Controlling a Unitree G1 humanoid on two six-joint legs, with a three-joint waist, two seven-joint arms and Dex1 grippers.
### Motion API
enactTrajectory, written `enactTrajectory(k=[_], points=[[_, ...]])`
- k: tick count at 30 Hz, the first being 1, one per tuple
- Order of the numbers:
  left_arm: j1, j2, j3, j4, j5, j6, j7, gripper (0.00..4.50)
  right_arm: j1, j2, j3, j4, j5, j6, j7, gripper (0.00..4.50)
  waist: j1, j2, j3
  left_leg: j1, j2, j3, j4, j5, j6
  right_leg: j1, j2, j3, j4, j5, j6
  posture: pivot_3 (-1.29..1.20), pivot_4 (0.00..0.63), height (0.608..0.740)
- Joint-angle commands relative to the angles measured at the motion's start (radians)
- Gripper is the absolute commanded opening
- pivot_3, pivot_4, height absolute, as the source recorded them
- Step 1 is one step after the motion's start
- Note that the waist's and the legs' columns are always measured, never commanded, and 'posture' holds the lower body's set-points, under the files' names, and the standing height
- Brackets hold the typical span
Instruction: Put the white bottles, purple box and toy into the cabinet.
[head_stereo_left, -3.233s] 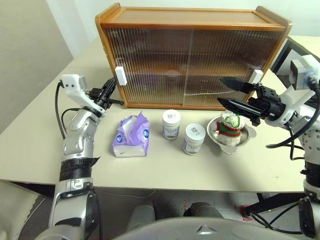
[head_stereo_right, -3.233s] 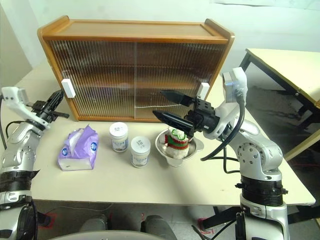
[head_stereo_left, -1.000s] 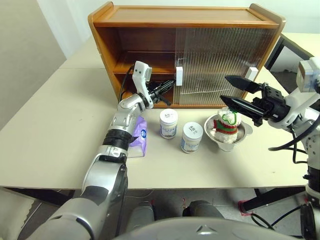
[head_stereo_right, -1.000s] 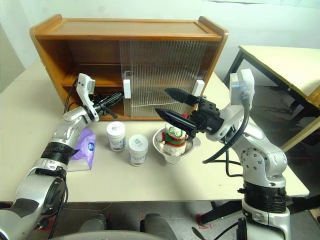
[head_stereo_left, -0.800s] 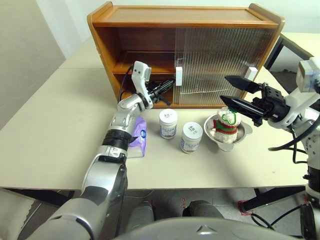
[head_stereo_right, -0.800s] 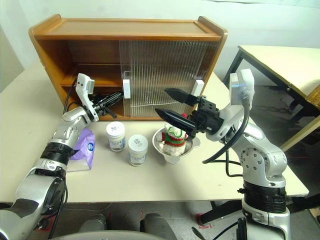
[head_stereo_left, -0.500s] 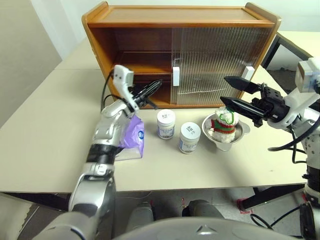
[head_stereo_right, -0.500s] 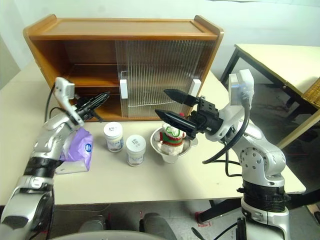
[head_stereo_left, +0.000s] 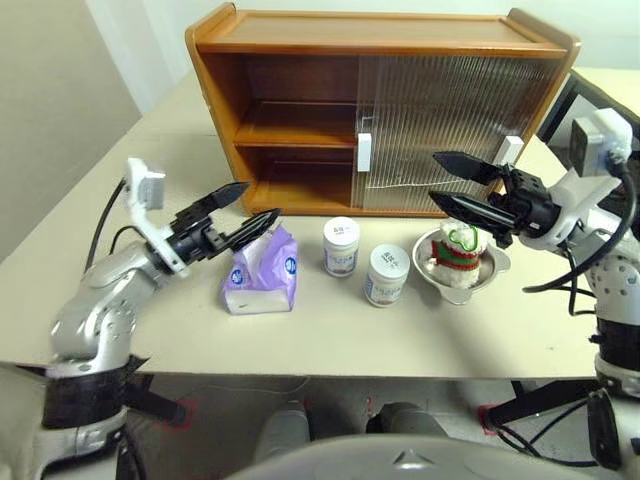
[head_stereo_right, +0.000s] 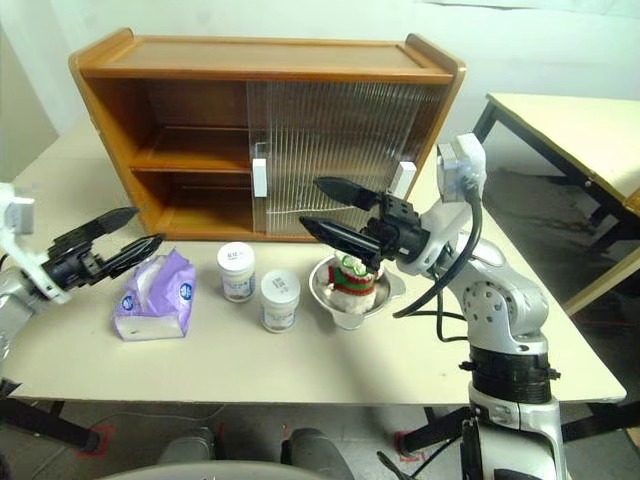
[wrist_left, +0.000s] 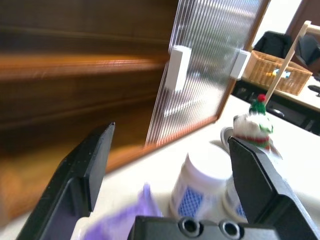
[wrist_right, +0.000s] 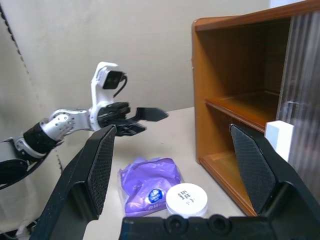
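Left tool (head_stereo_left: 245, 203) and right tool (head_stereo_left: 450, 180) wide open, empty, soft purple box (head_stereo_left: 262, 270) crumpled

Glossy wooden cabinet (head_stereo_left: 300, 45), ribbed doors (head_stereo_left: 450, 120) seemingly plastic, fluffy toy (head_stereo_left: 458, 255)

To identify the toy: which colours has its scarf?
The toy's scarf is red and green striped, best in the left eye view.
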Motion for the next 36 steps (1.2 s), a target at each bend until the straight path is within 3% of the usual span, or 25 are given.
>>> enactTrajectory(k=[1,16,36], points=[[0.103,0.020,0.055,-0.047,-0.048,0.004,-0.053,4.48,-0.015,-0.001,0.013,0.016,-0.007,0.003,0.017,4.50,0.004,0.000,0.000,0.000,0.000,0.000,0.000,0.000,-0.001,0.000,0.000,0.000,0.000,0.000,0.000,0.00,0.000,0.740],[0.423,-0.025,0.066,0.057,0.056,-0.221,-0.164,4.48,0.037,0.003,0.023,0.088,-0.064,-0.036,0.084,4.50,0.012,0.001,-0.003,0.007,0.002,-0.003,-0.013,0.000,-0.005,-0.006,0.003,0.023,0.001,-0.003,-0.001,0.01,0.000,0.740],[0.298,-0.107,-0.041,0.102,0.151,-0.245,0.009,4.48,0.019,0.006,0.010,0.086,-0.054,-0.027,0.072,4.50,0.012,0.004,-0.005,0.008,0.004,-0.007,-0.012,0.001,-0.004,-0.006,0.008,0.025,0.001,-0.002,-0.002,-0.01,0.000,0.740]])
